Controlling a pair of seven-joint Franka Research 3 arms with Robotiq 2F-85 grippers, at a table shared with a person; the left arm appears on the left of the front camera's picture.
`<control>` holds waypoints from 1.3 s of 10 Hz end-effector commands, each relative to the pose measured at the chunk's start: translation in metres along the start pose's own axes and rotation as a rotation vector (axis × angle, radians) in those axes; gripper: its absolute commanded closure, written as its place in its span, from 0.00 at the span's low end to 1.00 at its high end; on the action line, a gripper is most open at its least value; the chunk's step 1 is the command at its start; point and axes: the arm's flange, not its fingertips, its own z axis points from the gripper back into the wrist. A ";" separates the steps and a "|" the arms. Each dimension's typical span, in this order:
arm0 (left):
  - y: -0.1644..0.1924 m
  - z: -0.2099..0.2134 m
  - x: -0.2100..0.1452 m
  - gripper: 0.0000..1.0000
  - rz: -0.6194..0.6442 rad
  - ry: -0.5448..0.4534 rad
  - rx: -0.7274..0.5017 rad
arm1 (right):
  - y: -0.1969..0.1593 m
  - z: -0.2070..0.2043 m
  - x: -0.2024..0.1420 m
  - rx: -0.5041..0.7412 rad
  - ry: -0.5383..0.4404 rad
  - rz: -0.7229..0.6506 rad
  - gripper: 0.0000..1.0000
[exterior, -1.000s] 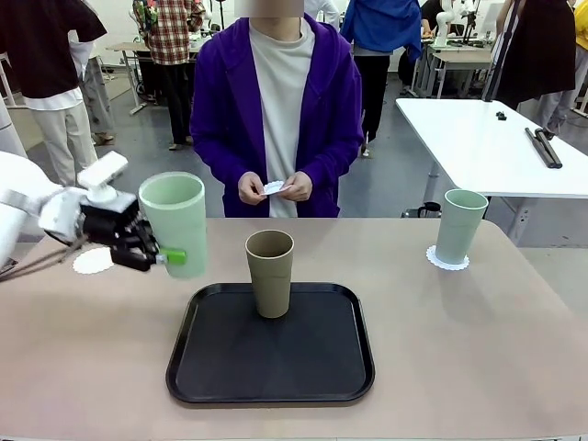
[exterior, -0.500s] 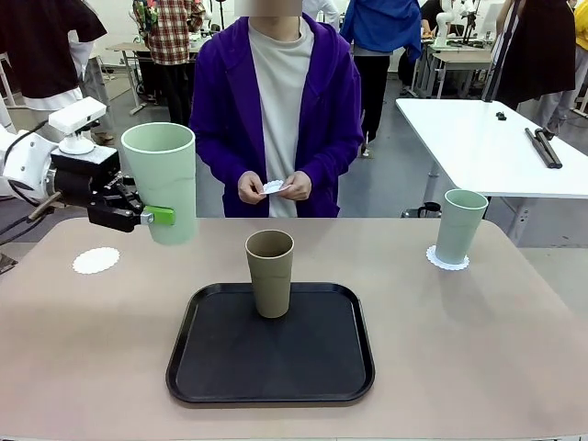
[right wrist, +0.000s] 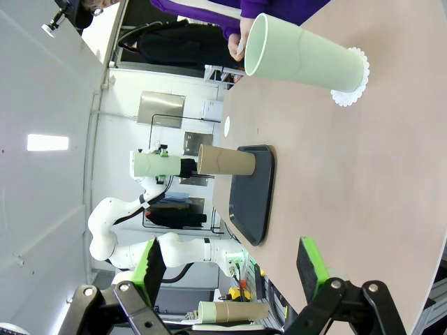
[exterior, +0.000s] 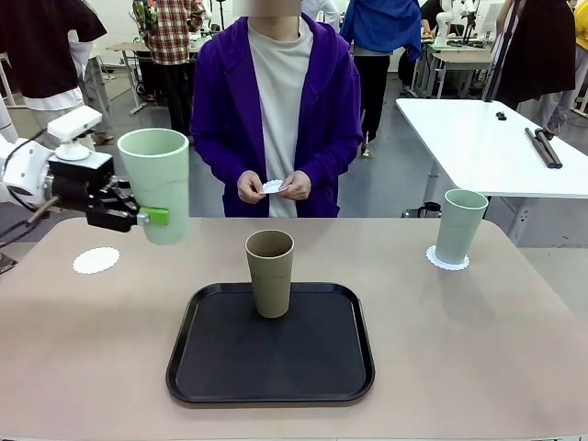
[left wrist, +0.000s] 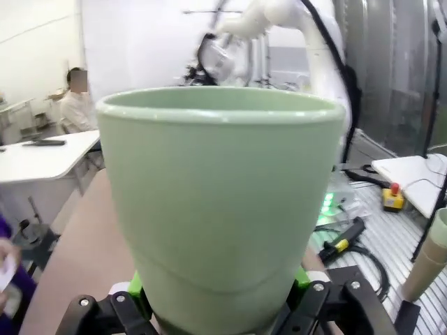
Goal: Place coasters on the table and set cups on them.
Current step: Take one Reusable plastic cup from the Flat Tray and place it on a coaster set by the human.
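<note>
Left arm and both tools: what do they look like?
Left arm is white with rounded links, a white boxy camera on the wrist and a dark cable looping beside it. Left tool is black with a bright green pad. Right tool matches: black fingers, green pads, silver screws.

Left mint cup, right mint cup, tan cup: smooth, matt, plastic-looking.
Tray: black, smooth plastic look, dull sheen.
Tabletop: smooth, beige-pink, low gloss.
Coasters: white, thin, paper-like, lacy edges.
</note>
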 end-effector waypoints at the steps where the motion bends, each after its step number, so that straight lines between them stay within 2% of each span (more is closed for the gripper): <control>1: 0.051 0.062 -0.019 0.17 0.074 -0.039 0.210 | 0.002 -0.001 0.000 0.010 -0.004 0.002 0.00; 5: 0.095 0.168 -0.051 0.17 0.197 -0.109 0.462 | 0.002 -0.001 0.000 0.010 -0.004 0.002 0.00; 7: 0.105 0.203 -0.063 0.17 0.230 -0.118 0.534 | 0.002 -0.001 0.000 0.010 -0.004 0.002 0.00; 11: 0.104 0.229 -0.074 0.17 0.183 -0.097 0.570 | 0.002 -0.001 0.000 0.010 -0.004 0.002 0.00; 12: 0.102 0.227 -0.072 0.17 0.159 -0.097 0.550 | 0.002 -0.001 0.000 0.010 -0.004 0.002 0.00; 13: 0.093 0.213 -0.063 0.17 0.058 -0.055 0.482 | 0.002 -0.001 0.000 0.010 -0.004 0.002 0.00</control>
